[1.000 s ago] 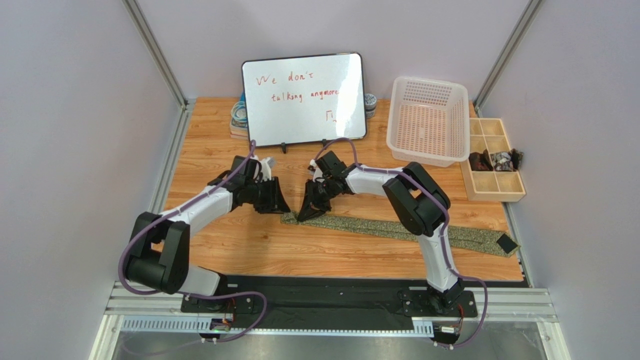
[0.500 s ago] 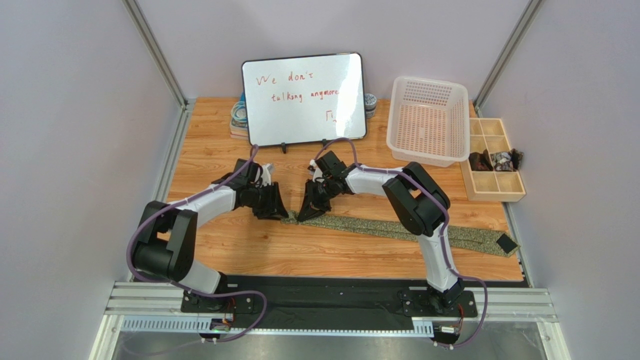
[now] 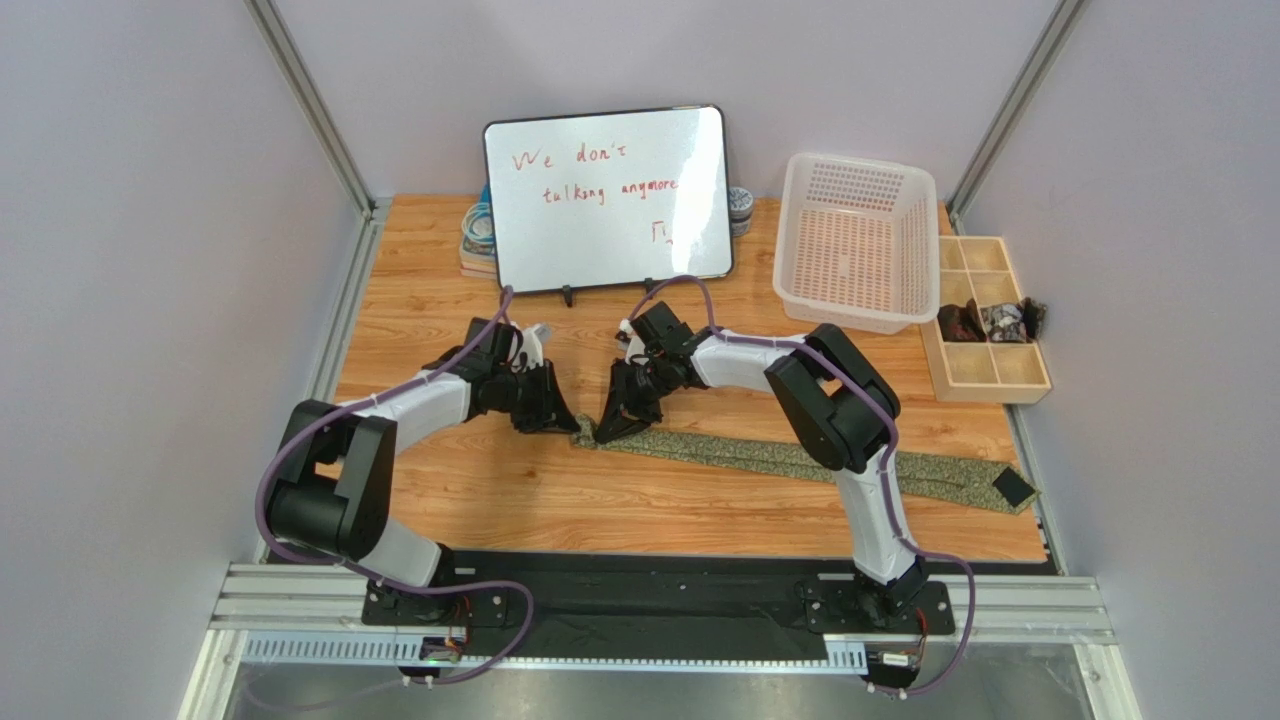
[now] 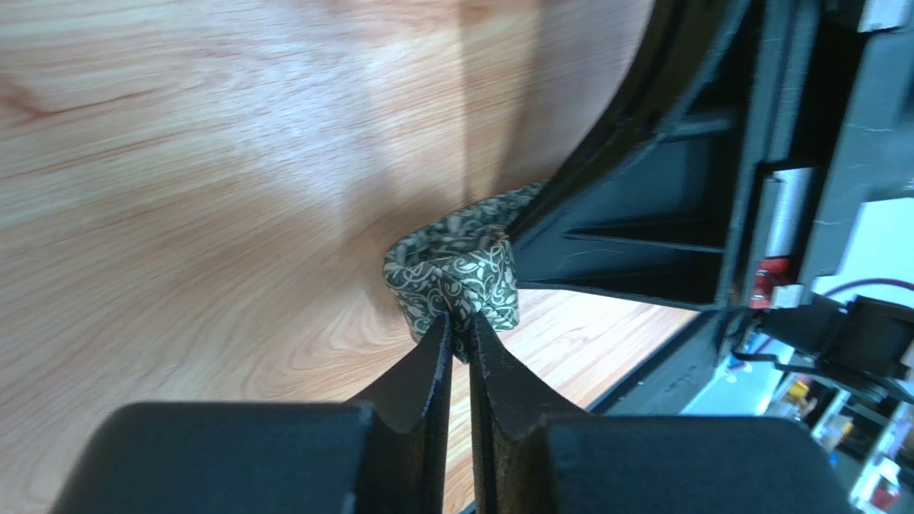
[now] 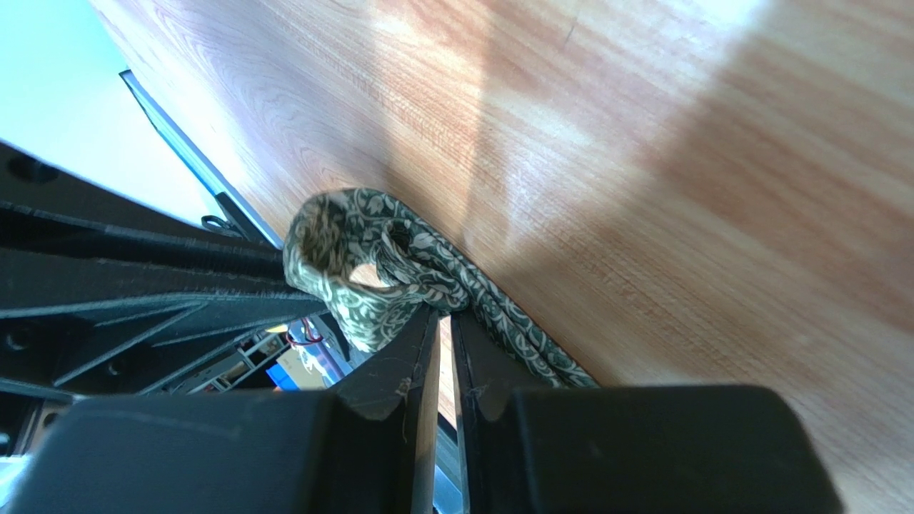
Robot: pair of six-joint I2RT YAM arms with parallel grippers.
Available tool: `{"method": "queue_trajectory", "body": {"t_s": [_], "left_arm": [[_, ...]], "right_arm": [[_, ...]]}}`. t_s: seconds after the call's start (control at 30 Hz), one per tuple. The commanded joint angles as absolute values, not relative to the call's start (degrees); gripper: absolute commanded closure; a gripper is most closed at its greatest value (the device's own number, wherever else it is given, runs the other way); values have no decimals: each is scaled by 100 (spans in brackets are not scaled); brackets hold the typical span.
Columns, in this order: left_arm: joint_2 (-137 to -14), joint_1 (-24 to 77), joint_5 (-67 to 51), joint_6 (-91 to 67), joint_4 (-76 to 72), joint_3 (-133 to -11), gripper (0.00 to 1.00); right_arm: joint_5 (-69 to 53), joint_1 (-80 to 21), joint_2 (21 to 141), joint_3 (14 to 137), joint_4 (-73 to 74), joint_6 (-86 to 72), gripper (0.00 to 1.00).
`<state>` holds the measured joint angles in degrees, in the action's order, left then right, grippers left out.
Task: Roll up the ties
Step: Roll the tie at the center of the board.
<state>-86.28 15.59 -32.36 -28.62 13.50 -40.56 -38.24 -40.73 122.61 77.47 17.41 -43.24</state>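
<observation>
The tie (image 3: pixel 781 455), olive-green and patterned, lies across the wooden table, its black-lined tip (image 3: pixel 1016 489) at the right. Its left end is curled into a small loop (image 4: pixel 456 268) (image 5: pixel 354 257). My left gripper (image 3: pixel 565 422) (image 4: pixel 456 328) meets that loop from the left and is shut on its fabric. From the right, my right gripper (image 3: pixel 613 426) (image 5: pixel 442 319) is shut on the tie where the loop joins the flat strip. The two grippers face each other almost touching.
A whiteboard (image 3: pixel 609 195) stands at the back centre, with round objects (image 3: pixel 478 233) behind its left side. A white basket (image 3: pixel 854 240) and a compartment tray (image 3: pixel 984 315) with dark items sit at the back right.
My left gripper has closed on the tie's curled end. The right gripper has kept its hold and place.
</observation>
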Motion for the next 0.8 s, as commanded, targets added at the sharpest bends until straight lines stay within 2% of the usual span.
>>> {"method": "queue_trajectory", "body": {"t_s": [0.0, 0.07, 0.37, 0.77], "left_arm": [[-8517, 1573, -3726, -2953, 1020, -4043, 91], [-8560, 1608, -3797, -2944, 1002, -4060, 94], [-8981, 1960, -3446, -2795, 1037, -4218, 94], [-9483, 1977, -2716, -2505, 1538, -4439, 94]], "right_arm": [[-3542, -4096, 12454, 7875, 1925, -4192, 85], [-3559, -4087, 12419, 7892, 1916, -4201, 85], [-3612, -4096, 12296, 7849, 1890, -4201, 84], [-3788, -3885, 11664, 7831, 2276, -4070, 69]]}}
